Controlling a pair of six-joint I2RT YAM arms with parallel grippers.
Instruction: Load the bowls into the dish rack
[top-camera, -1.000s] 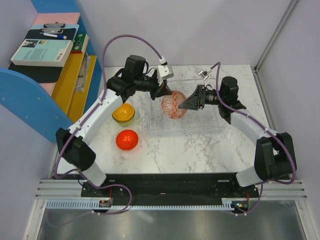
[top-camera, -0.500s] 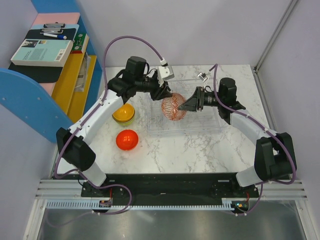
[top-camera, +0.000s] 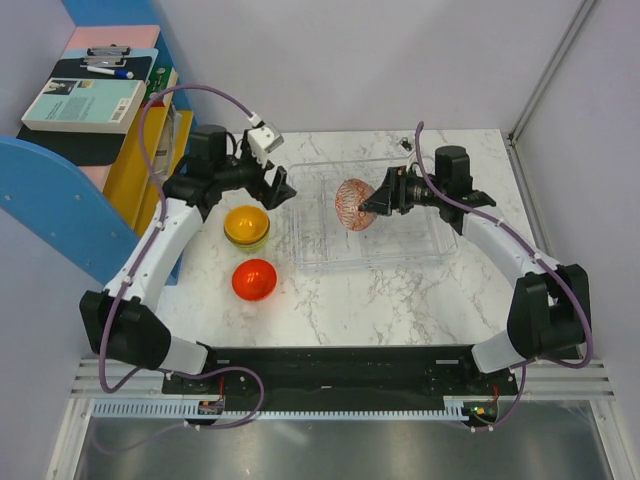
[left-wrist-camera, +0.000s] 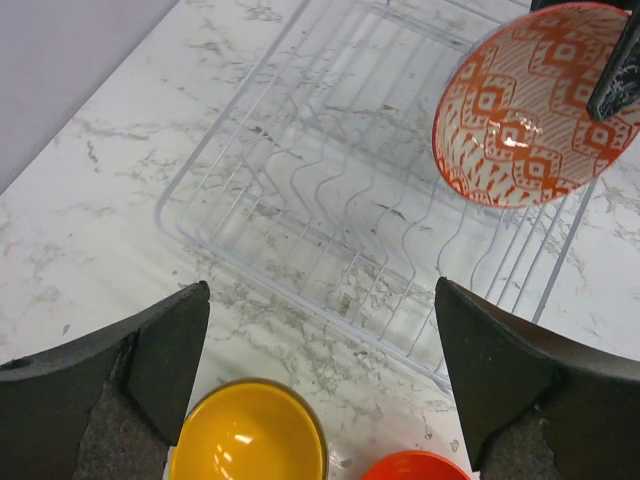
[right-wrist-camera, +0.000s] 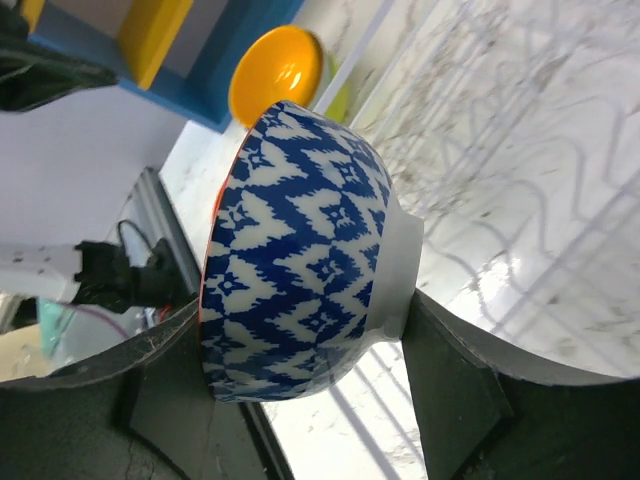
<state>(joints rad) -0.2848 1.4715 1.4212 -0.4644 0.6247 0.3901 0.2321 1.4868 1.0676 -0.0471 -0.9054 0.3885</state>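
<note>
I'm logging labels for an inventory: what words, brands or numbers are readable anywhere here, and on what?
No text can be read in any view.
Book on the shelf: marks on its cover, too small and blurred to read.
Patterned bowl: only a blue-white zigzag design, no words.
Yellow bowl and red-orange bowl: plain, no markings seen.

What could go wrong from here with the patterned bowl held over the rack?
The right gripper pinches the patterned bowl tilted on edge above the dish rack; it could slip or twist out. Released off a divider slot, it might tip flat or roll.
</note>
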